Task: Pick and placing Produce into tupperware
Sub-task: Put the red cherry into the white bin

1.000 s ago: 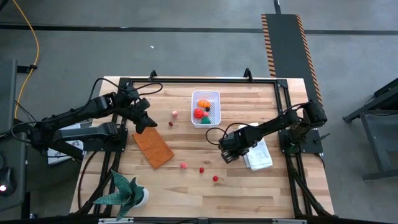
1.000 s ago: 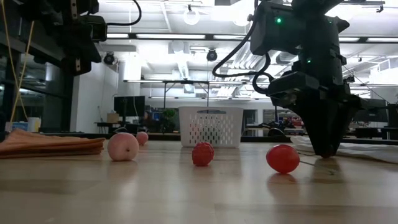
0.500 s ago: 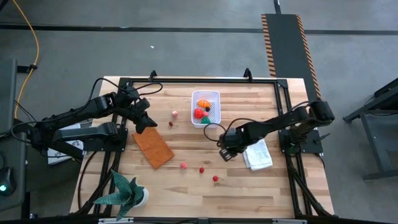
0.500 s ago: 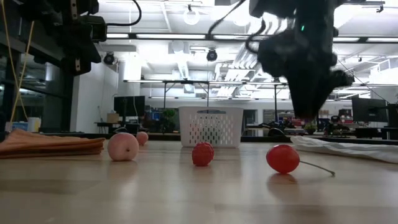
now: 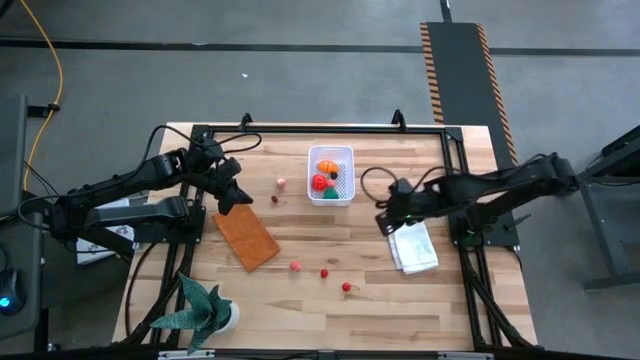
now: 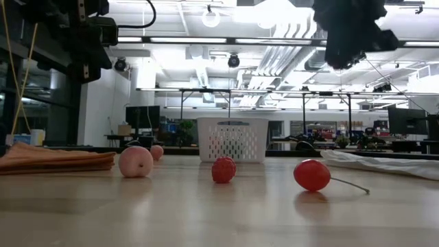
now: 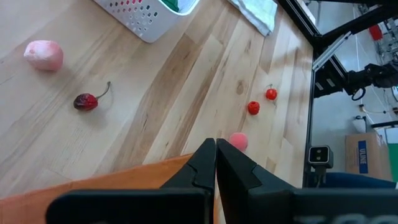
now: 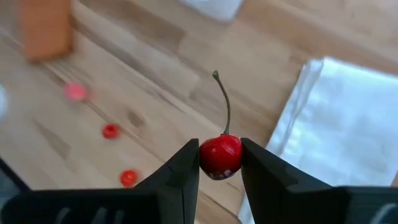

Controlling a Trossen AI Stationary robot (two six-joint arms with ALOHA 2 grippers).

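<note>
Only one readable text — "ULINE" printed on a blue label on a brown box in the room beyond the table, left wrist view — nothing else legible.

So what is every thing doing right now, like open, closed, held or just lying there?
right pincer: raised above the table, shut on a red cherry
left pincer: shut, empty, over the orange mat
tupperware: open, no lid, produce inside
pink piece: loose on the table
dark cherry: lying loose
three red and pink pieces: loose on the table
white cloth: lying folded
</note>
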